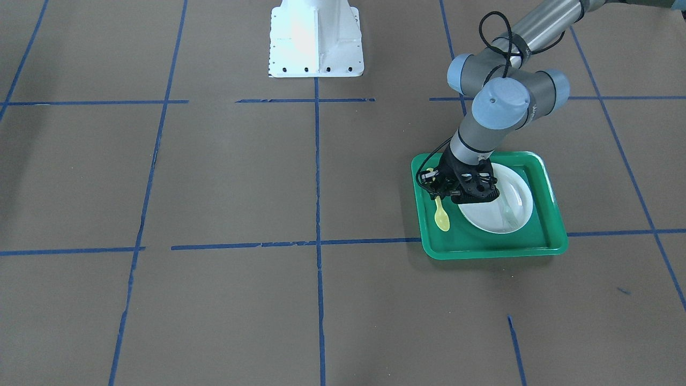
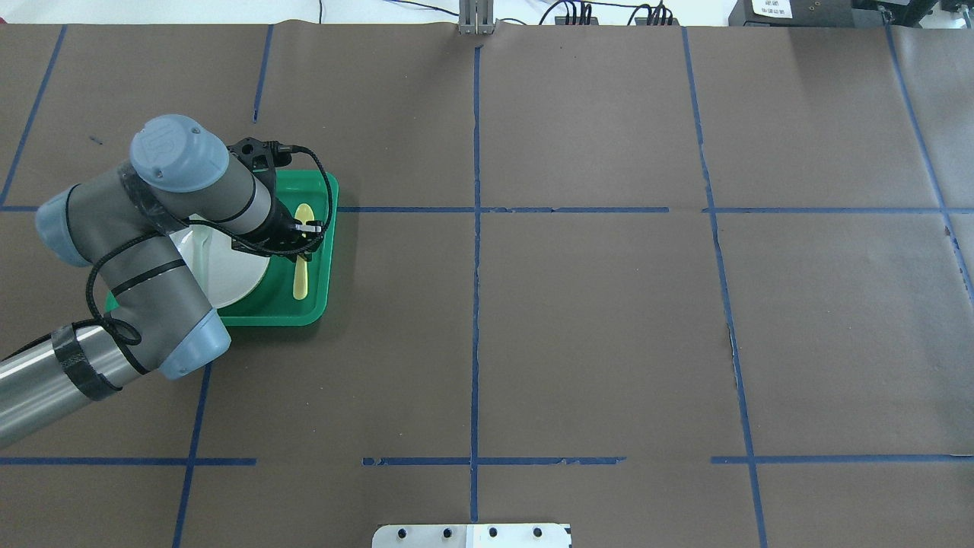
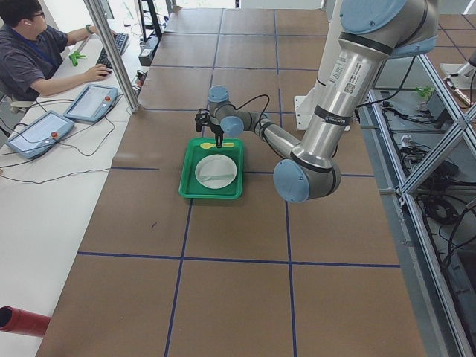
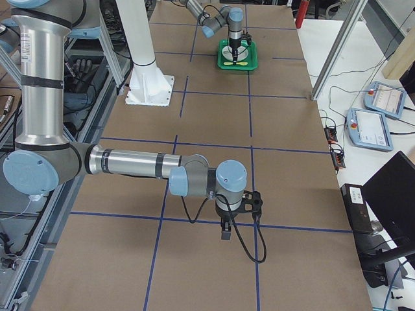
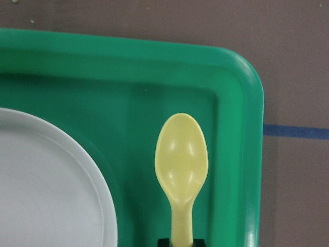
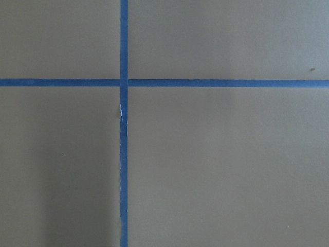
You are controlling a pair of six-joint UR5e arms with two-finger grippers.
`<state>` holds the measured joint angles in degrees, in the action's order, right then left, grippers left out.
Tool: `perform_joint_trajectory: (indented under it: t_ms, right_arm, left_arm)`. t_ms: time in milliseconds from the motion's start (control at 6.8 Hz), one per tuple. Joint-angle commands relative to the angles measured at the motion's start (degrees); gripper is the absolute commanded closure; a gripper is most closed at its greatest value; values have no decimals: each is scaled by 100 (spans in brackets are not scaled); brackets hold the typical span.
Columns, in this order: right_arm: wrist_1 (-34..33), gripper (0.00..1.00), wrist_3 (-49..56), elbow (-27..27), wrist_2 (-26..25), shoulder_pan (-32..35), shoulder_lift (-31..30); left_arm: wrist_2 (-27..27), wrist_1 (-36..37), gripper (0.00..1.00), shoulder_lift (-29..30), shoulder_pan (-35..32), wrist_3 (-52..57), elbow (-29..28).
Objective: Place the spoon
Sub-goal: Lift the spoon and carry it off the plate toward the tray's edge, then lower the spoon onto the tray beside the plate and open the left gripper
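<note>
**Spoon in line with my left gripper, bowl at 12 o'clock**

In the left wrist view the spoon [image 5: 181,159] points straight away from me. Its oval bowl is at 12 o'clock, and its slim handle runs down to 6 o'clock into my left gripper [image 5: 182,243]. The gripper is narrow, with a dark fingertip tight against each side of the handle just behind the neck, so I take it that I am holding the spoon.

The spoon sits inside the green tray [image 5: 241,154], in the strip of floor between the white plate [image 5: 46,180] at its 9 o'clock and the tray's wall at its 3 o'clock. It touches neither. In the overhead view the long axis also runs 12 to 6, parallel to that wall, and the handle's tail comes out behind my fingers toward 6.

The spoon looks level and low over the tray floor, though I cannot tell whether it rests on it. The pale fork [image 1: 506,212] lies on the plate, well clear.

I judge the coming move to be a plain release followed by a straight lift, since any sideways drift would push the handle toward the plate or the wall.

My right gripper [image 4: 225,232] hangs over the bare surface [image 2: 609,320], far from the tray. I cannot tell how its jaws stand.
</note>
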<state>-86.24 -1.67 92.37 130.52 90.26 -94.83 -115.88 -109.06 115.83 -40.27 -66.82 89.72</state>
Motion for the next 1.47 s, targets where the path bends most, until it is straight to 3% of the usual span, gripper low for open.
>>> perform_joint_trajectory:
  t_ms: [0,147,294,441,1324]
  right_arm:
    - [2,0,0,0,0,0,0]
    - [-7,0,0,0,0,0,0]
    - [2,0,0,0,0,0,0]
    - [2,0,0,0,0,0,0]
    - [2,0,0,0,0,0,0]
  left_arm:
    - [31,-10,100,18,89,-33,-60]
    - [48,-10,86,10,89,-24,-43]
    - [440,-19,29,1,89,-6,-43]
    - [609,-19,18,1,89,11,-43]
    - [584,69,17,-87,-551,667,642]
